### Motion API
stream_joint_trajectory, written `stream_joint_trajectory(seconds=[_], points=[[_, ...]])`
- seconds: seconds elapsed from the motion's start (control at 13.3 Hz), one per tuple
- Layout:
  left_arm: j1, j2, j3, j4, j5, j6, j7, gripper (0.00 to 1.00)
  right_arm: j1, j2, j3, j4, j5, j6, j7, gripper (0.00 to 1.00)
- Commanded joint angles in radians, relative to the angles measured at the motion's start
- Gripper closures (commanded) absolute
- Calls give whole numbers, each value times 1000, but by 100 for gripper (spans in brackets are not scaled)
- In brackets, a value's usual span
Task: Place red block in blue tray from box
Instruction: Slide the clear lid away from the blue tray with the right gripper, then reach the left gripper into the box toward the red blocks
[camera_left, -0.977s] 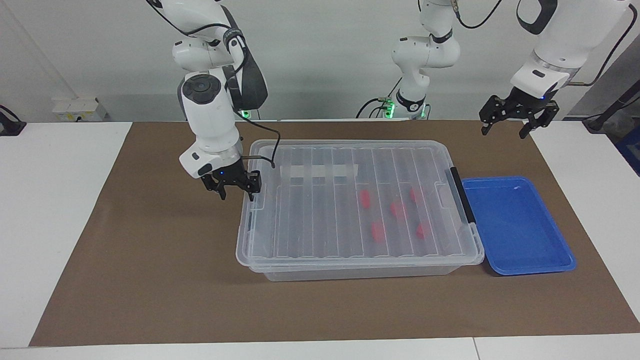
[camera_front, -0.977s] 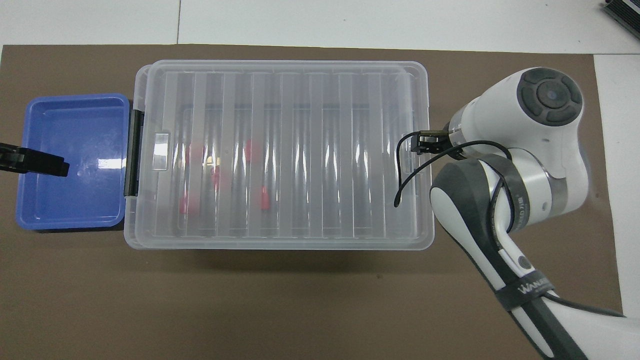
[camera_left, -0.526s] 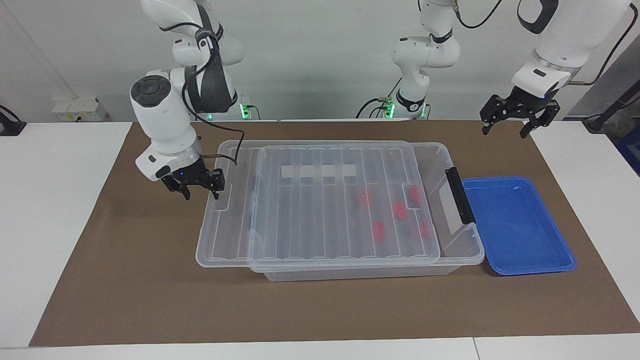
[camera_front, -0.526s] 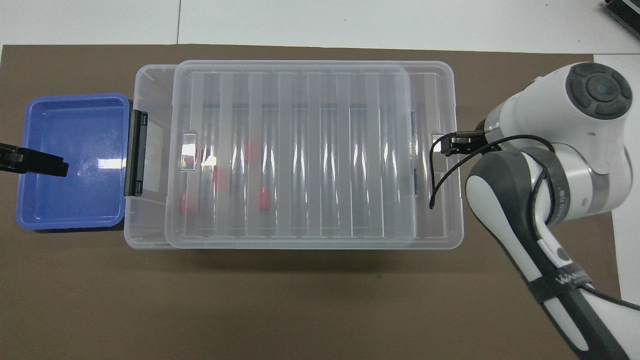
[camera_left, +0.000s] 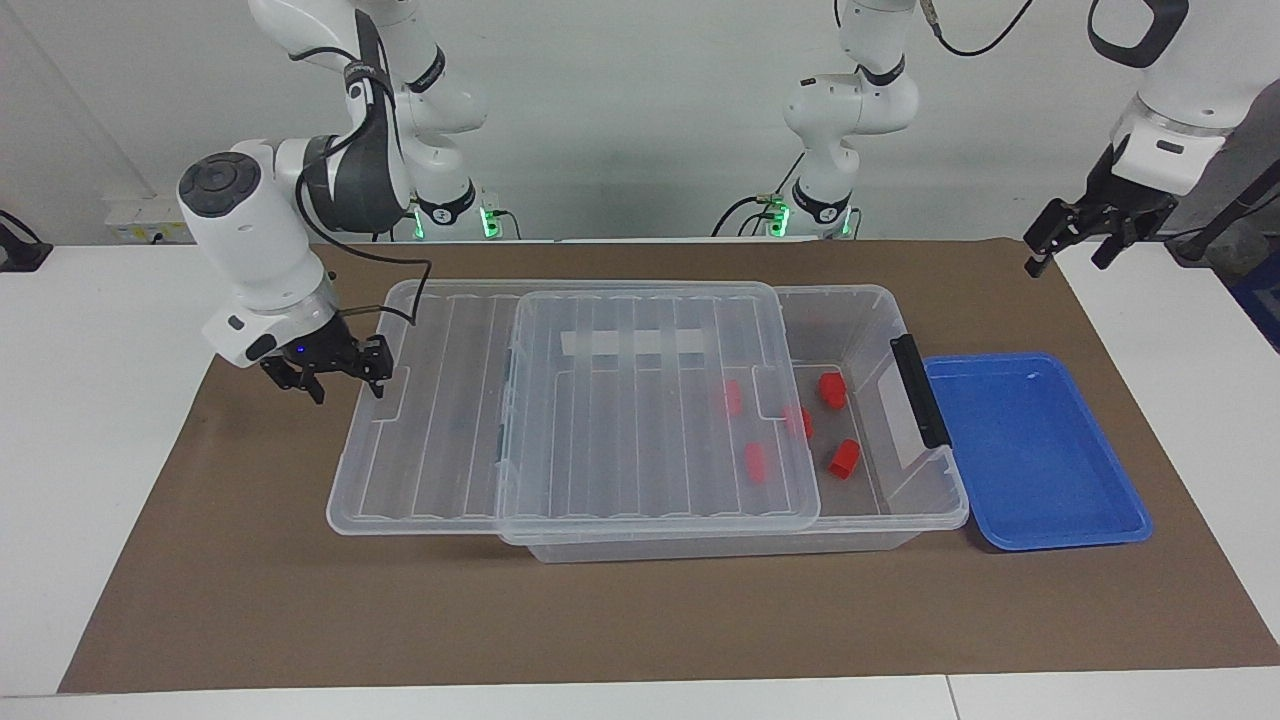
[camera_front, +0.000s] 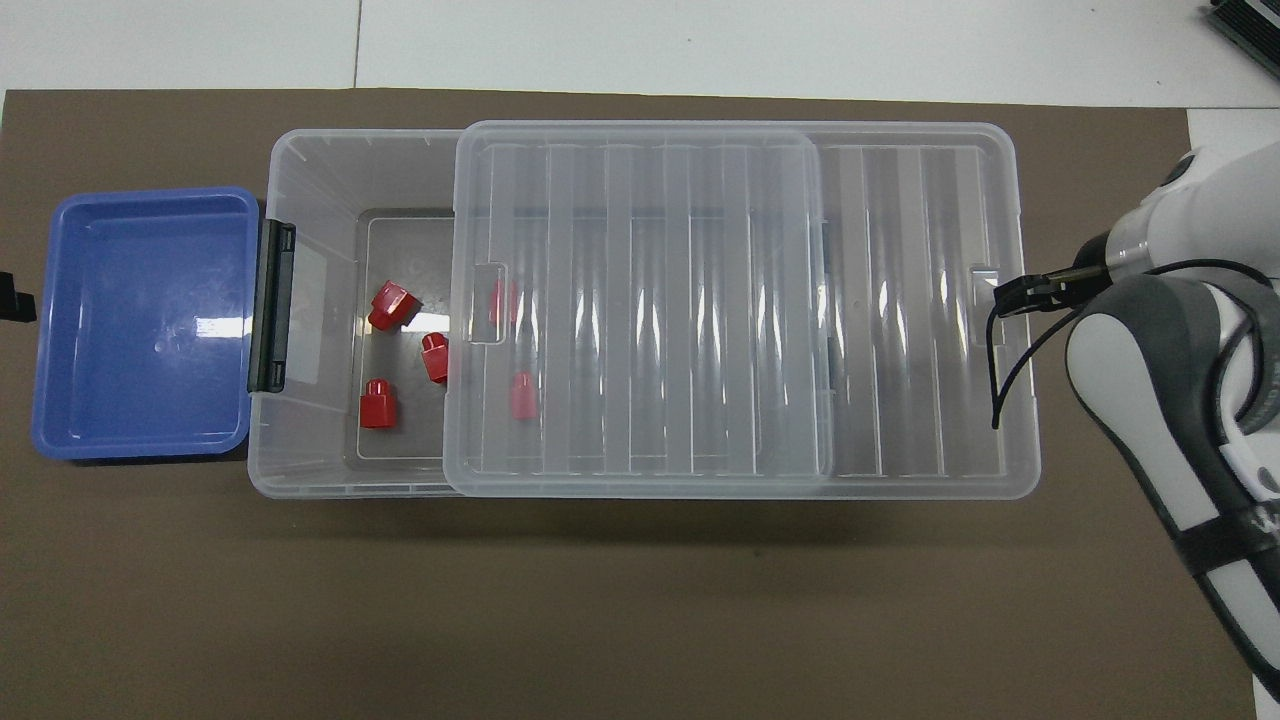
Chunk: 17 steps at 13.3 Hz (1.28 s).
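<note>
The clear box (camera_left: 872, 318) (camera_front: 312, 170) stands mid-table with its ribbed lid (camera_left: 440, 430) (camera_front: 900, 300) slid partway off toward the right arm's end. Several red blocks lie inside; three (camera_front: 393, 305) (camera_front: 435, 357) (camera_front: 378, 403) are uncovered, two (camera_front: 503, 300) (camera_front: 521, 395) show through the lid. The empty blue tray (camera_left: 1035, 450) (camera_front: 140, 320) sits beside the box's black handle (camera_left: 918, 390). My right gripper (camera_left: 335, 372) (camera_front: 1010, 297) is part open at the lid's end edge. My left gripper (camera_left: 1075, 238) is open, raised over the table's edge beside the tray.
A brown mat (camera_left: 640, 620) covers the table under everything. A strip of whitish tape (camera_left: 635, 343) shows through the lid. A third arm's base (camera_left: 825, 205) stands at the robots' edge of the table.
My right gripper has pulled the lid toward the right arm's end, uncovering the box's handle end and three red blocks. My left gripper has moved outward.
</note>
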<state>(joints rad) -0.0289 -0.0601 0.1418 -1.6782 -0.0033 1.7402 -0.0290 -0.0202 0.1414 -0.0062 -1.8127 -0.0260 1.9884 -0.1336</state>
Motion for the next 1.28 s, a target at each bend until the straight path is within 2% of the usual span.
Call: stream_joint_trajectory(seconds=[0.0, 0.08, 0.23, 0.53, 0.6, 0.75, 0.83, 0.9, 1.05, 1.2], points=[[-12, -50, -7, -109, -1, 123, -69, 0, -37, -25, 11, -31, -14, 18, -63, 22], [-16, -38, -16, -98, 2, 145, -122, 0, -44, -23, 11, -31, -14, 20, -73, 22], [-96, -5, -19, -97, 2, 202, -280, 0, -63, -23, 11, -31, -14, 20, -107, 22], [-267, 172, -19, 32, 63, 193, -537, 0, -70, -23, 11, -30, -14, 13, -130, 21], [-297, 184, -19, 14, 81, 196, -540, 0, -67, -25, 11, -27, -11, 9, -126, 21], [-339, 190, -19, -85, 94, 270, -561, 0, -57, -28, 11, -19, -9, 1, -113, 16], [-353, 200, -21, -103, 94, 322, -618, 0, -56, -39, 11, -17, -8, 1, -107, 13], [-376, 241, -19, -100, 97, 353, -655, 0, -55, -49, 11, -17, -6, -5, -83, 10], [-390, 255, -21, -115, 134, 363, -663, 0, -47, -80, 12, -27, 0, -46, -26, 10], [-394, 237, -21, -257, 134, 491, -676, 0, -29, -105, 12, -28, 1, -95, 44, 6]])
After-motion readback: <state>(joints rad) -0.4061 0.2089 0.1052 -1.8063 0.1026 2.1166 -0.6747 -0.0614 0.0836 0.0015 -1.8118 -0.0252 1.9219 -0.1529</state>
